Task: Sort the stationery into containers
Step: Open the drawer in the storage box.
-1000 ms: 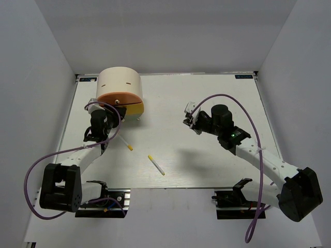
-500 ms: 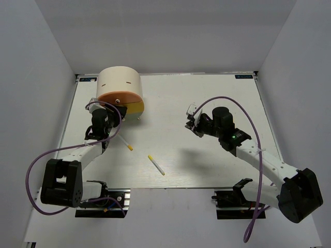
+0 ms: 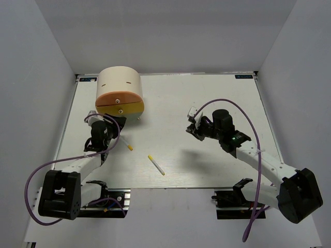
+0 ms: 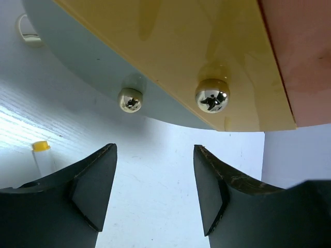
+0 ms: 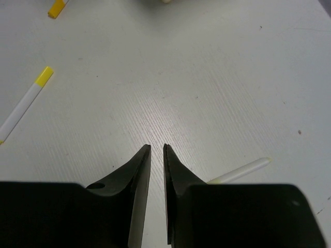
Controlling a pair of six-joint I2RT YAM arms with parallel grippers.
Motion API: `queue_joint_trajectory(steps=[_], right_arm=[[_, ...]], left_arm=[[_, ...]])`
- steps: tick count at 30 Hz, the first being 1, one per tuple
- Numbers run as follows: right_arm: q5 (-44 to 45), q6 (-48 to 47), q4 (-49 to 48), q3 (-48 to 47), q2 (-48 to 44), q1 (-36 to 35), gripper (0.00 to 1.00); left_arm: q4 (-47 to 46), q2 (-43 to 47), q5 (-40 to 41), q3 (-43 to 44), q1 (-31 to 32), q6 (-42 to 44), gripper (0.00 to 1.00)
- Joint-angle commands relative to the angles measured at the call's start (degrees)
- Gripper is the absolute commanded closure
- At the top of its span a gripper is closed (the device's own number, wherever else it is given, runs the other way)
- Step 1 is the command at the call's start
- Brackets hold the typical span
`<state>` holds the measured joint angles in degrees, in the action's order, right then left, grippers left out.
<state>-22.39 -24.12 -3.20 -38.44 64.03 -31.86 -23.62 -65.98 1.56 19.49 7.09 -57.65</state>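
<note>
Shut now: yellow drawer (image 3: pixel 130 107) sits flush under orange drawer (image 3: pixel 116 97), no longer sticking out. L tool (image 4: pixel 154 148) has backed off toward near edge, jaws wide, empty, facing knobs (image 4: pixel 212 95). Cabinet (image 3: pixel 119 81) at far-left corner of surface (image 3: pixel 207 93). R tool (image 5: pixel 156 146) mid-right, jaws a narrow slit, nothing held. Pen (image 3: pixel 125 144) beside L tool; 2nd pen (image 3: pixel 156 165) closer to near edge.

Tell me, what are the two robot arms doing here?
They are tidying things into the drawer cabinet. The left gripper is open and empty, just in front of the yellow drawer's knob. Three white pens lie on the table. The right gripper hangs above the table, jaws slightly apart, holding nothing.
</note>
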Motion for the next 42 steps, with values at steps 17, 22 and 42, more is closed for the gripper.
queue_joint_trajectory(steps=[17,22,42], right_arm=[[-0.98,1.53,-3.3,2.58,-2.15,1.71,0.78],[-0.99,1.62,-3.57,2.58,-1.54,2.15,0.78],[-1.43,1.36,-3.13,2.84,-0.66,2.94,0.78]], left_arm=[[-12.59,-15.24,1.16,3.81,-0.59,-4.49,0.46],[-13.74,-16.99,1.69,3.81,-0.59,-5.02,0.46],[-19.36,-22.61,4.86,6.09,-0.59,-6.86,0.58]])
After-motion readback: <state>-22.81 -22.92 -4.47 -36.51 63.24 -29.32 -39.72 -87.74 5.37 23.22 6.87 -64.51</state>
